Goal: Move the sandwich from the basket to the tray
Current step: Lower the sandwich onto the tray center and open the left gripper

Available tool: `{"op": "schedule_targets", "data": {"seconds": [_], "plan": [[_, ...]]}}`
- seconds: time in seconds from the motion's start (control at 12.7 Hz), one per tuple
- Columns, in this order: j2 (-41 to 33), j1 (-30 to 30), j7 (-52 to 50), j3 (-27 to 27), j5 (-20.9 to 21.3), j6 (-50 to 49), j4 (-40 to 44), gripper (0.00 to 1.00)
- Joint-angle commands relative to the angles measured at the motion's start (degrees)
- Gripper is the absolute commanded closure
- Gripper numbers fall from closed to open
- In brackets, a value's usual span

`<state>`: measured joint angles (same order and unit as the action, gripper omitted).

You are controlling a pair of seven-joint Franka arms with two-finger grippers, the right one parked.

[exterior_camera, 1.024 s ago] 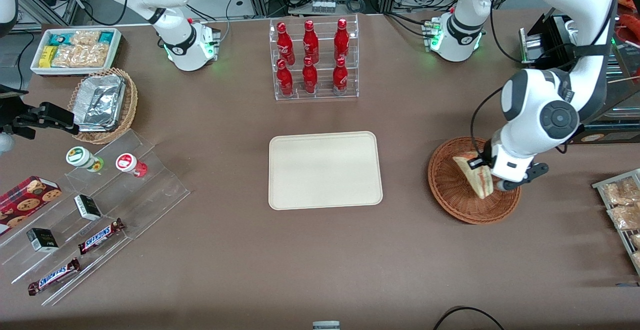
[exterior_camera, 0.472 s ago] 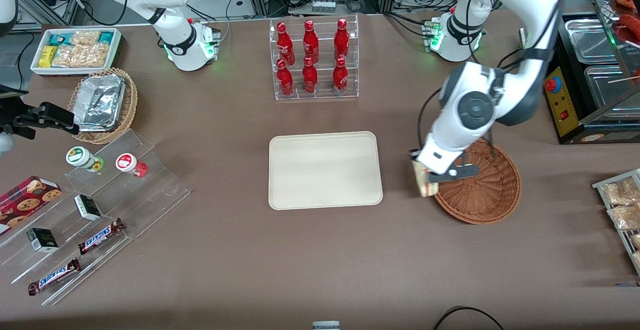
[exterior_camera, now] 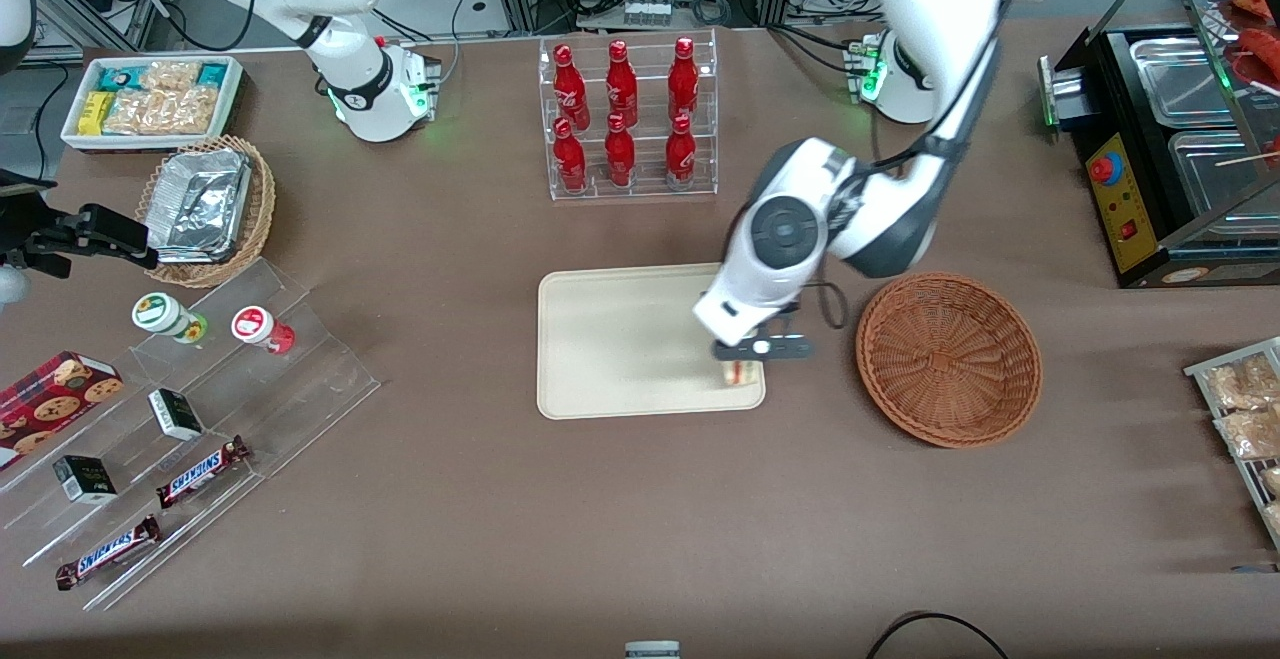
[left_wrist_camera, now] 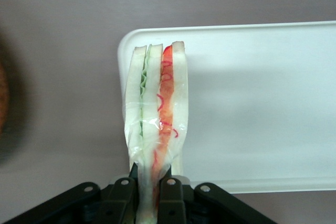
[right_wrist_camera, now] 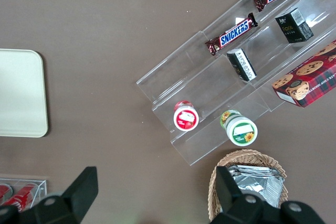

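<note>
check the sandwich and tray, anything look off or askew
Nothing stands out. The gripper is shut on the sandwich, which hangs intact over the tray's corner nearest the empty basket.

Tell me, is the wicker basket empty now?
Empty: the basket shows only bare weave; the gripper holds the sandwich over the tray.

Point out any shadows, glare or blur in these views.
Front view: the basket throws a soft shadow toward the working arm's end. Left wrist view: the tool holds the sandwich, whose wrap shows slight glare and which shades the tray. Right wrist view: evenly lit, sharp.
</note>
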<state>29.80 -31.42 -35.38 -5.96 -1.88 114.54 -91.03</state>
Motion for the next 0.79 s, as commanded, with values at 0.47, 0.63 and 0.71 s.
{"op": "schedule_targets", "data": {"seconds": [0.47, 0.63, 0.71], "plan": [[14.7, -6.7, -7.4, 0.5, -1.4, -2.6, 18.3, 1.00], [15.6, -6.7, -9.6, -0.4, -1.4, -2.2, 18.8, 1.00], [15.8, -6.7, -10.6, -0.4, -1.4, -2.2, 19.0, 1.00]]}}
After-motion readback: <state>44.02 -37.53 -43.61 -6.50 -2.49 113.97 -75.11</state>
